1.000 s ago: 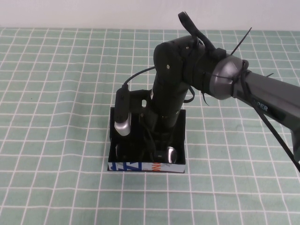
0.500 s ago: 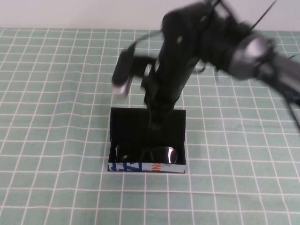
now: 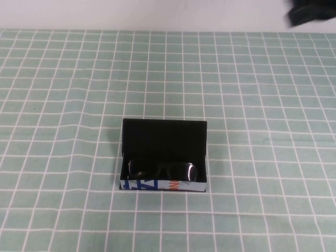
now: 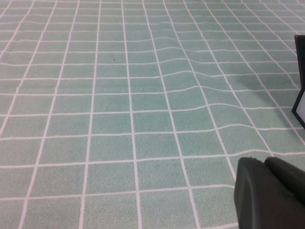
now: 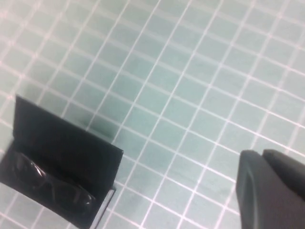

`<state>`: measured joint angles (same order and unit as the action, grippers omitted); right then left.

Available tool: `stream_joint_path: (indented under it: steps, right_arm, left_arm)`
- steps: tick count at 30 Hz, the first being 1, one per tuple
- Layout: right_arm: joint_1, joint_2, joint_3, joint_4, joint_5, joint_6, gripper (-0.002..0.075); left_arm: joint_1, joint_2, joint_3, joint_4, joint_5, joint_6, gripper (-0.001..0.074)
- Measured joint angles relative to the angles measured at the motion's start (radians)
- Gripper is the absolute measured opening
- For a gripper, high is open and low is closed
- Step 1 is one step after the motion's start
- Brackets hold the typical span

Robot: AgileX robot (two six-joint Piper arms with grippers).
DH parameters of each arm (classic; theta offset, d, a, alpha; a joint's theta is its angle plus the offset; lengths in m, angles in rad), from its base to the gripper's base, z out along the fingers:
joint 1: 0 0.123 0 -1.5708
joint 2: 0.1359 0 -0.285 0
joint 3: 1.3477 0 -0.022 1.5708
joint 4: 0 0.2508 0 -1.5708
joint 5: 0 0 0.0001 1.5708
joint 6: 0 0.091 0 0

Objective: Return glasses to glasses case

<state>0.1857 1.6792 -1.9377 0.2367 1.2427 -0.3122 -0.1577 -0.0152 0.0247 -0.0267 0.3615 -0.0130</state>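
Note:
The glasses case [image 3: 164, 137] stands open in the middle of the table, lid raised at the back, its printed front wall facing me. The black glasses [image 3: 161, 170] lie inside it along the front wall. In the right wrist view the case [image 5: 62, 143] and the glasses [image 5: 52, 183] show from high above. My right gripper [image 5: 261, 155] is shut and empty, far above and away from the case. Only a dark part of the right arm [image 3: 310, 13] shows at the high view's top right corner. My left gripper [image 4: 264, 162] is shut and empty, low over the cloth, with the case's side [image 4: 300, 57] just at the edge.
A green cloth with a white grid [image 3: 63, 105] covers the whole table, slightly rippled to the left of the case [image 4: 190, 81]. A pale wall runs along the back edge [image 3: 131, 13].
My right arm has lifted out of the case and pulled back up to the far right, leaving the glasses lying in the case. The case has not moved.

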Motion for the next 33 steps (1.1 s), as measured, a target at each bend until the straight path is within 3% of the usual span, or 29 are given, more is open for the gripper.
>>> stream_joint_path:
  steps: [7, 14, 20, 26, 33]
  right_arm:
    - [-0.134, -0.276, 0.254, -0.006, -0.061, 0.050, -0.0011]
    - [-0.146, -0.658, 0.697, -0.158, -0.384, 0.205, -0.0011]
    - [-0.149, -0.959, 1.006, -0.184, -0.612, 0.258, -0.0011]
    - [-0.150, -1.176, 1.207, -0.185, -0.633, 0.260, -0.0011]
    - [-0.150, -1.294, 1.312, -0.075, -0.636, 0.262, -0.0011]
  left_arm:
    - [0.000, 0.000, 0.000, 0.000, 0.000, 0.000, -0.0004]
    - [0.000, 0.000, 0.000, 0.000, 0.000, 0.000, -0.0004]
    - [0.000, 0.000, 0.000, 0.000, 0.000, 0.000, -0.0004]
    - [0.000, 0.000, 0.000, 0.000, 0.000, 0.000, -0.0004]
    - [0.000, 0.000, 0.000, 0.000, 0.000, 0.000, -0.0004]
